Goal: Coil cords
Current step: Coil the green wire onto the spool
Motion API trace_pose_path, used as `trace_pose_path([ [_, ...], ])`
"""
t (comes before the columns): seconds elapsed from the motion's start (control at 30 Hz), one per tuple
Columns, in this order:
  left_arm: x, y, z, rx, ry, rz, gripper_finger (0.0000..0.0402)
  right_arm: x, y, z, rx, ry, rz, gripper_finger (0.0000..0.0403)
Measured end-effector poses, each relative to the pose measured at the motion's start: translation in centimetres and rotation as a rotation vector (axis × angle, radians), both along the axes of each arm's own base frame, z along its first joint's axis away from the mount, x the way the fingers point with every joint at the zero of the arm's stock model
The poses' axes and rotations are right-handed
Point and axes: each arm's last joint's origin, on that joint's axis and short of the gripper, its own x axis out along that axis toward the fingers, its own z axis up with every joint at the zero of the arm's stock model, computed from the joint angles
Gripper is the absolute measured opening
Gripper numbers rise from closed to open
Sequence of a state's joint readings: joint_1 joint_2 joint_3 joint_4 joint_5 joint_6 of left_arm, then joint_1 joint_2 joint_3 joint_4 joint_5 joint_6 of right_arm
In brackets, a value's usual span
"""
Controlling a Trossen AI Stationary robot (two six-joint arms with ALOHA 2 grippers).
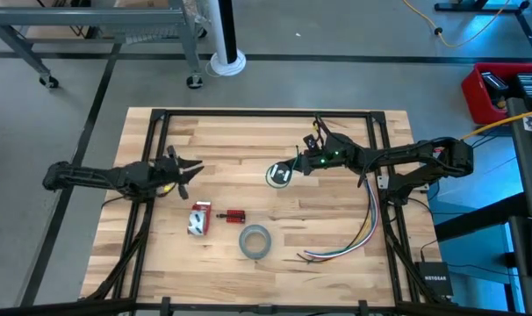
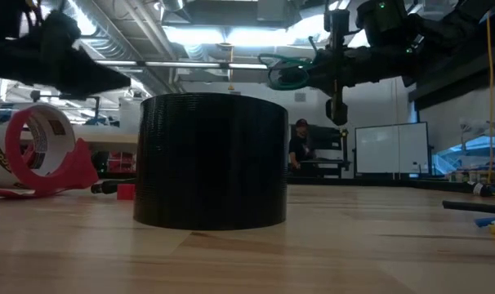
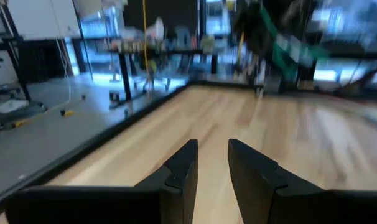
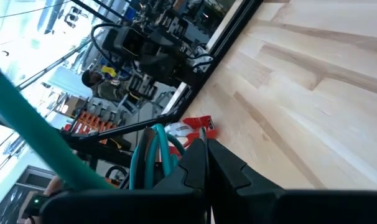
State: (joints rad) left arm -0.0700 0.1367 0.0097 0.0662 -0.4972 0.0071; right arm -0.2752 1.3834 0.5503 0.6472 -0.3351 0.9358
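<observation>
The right end effector (image 1: 298,164) is seen raised above the middle of the pale wooden plank desk (image 1: 248,140), its two dark fingers (image 4: 204,163) pressed together on a thin green flexible cord (image 4: 152,158), whose loops hang beside the fingers in the right wrist view. Just below it in the high view, the cord's small round coiled part (image 1: 279,175) is seen as a thin green ring with a dark and white centre; whether it rests on the wood or hangs above it cannot be told. In the low view the coil (image 2: 288,77) is held well above the desk surface. Bare wood lies around the coil on every side, and the black metal frame rails (image 1: 266,113) stand well apart from it. The left end effector (image 1: 189,169) is held near the desk's left rail, its fingers (image 3: 182,168) parted by a narrow gap with nothing between them. Nearer the front edge lie a red tape dispenser (image 1: 199,219), a small red object (image 1: 234,215) and a grey ring-shaped tape roll (image 1: 255,241); a bunch of multicoloured wires (image 1: 358,237) is draped toward the right rail.
</observation>
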Motion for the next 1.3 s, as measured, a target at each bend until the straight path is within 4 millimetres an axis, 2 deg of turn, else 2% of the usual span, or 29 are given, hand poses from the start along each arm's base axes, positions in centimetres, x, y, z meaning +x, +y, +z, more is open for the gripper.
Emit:
trace_pose_path([
  [0.2, -0.9, 0.1, 1.2, -0.010, -0.149, 0.006, 0.0081, 0.0, 0.0, 0.1, -0.001, -0.005, 0.000, 0.0005],
  [0.63, -0.8, 0.1, 1.0, -0.009, -0.130, 0.004, 0.0081, 0.0, 0.0, 0.1, -0.002, -0.011, -0.001, 0.0005],
  [0.9, -0.2, 0.0, 0.3, -0.007, -0.022, 0.006, 0.0081, 0.0, 0.0, 0.1, -0.005, -0.013, 0.000, 0.0005],
  [1.13, -0.1, 0.0, 0.2, -0.006, -0.007, 0.007, 0.0081, 0.1, 0.0, 0.3, -0.043, -0.030, 0.006, 0.0005],
  [1.3, -0.1, 0.0, 0.2, -0.006, -0.010, 0.008, 0.0081, 0.1, 0.1, 0.6, -0.063, -0.067, 0.061, 0.0005],
])
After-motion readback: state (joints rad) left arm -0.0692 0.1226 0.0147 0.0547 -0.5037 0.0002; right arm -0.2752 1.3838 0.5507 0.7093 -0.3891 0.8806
